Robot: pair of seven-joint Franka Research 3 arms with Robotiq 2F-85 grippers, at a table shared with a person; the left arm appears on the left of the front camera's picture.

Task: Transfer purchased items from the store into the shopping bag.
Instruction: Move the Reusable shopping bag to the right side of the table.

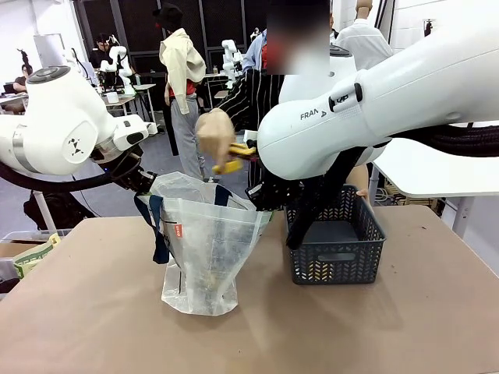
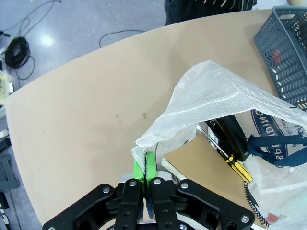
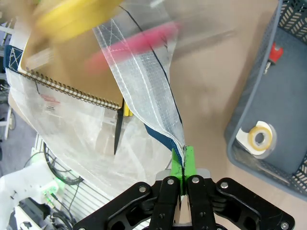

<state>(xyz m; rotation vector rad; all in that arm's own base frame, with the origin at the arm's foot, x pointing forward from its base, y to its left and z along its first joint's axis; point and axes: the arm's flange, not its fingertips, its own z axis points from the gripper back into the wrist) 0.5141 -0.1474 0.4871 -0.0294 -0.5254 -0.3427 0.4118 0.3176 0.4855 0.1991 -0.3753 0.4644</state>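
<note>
The shopping bag (image 1: 207,249) stands open on the table, translucent with navy handles and a red label. My left gripper (image 1: 145,184) is shut on its left rim, green pads (image 2: 139,166) pinching the plastic. My right gripper (image 1: 262,204) is shut on the opposite rim (image 3: 178,143). Above the bag's mouth a person's hand (image 1: 214,134) holds a yellow item (image 1: 229,165), which shows blurred in the right wrist view with a pink one (image 3: 134,45). Inside the bag lie a tan spiral-bound packet (image 2: 206,167) and a black pack with yellow stripes (image 2: 234,140).
A dark grey mesh basket (image 1: 335,269) stands right of the bag, behind my right arm. It holds a tape roll (image 3: 261,136) and a small red thing (image 3: 273,51). Bare brown table lies in front of the bag and basket.
</note>
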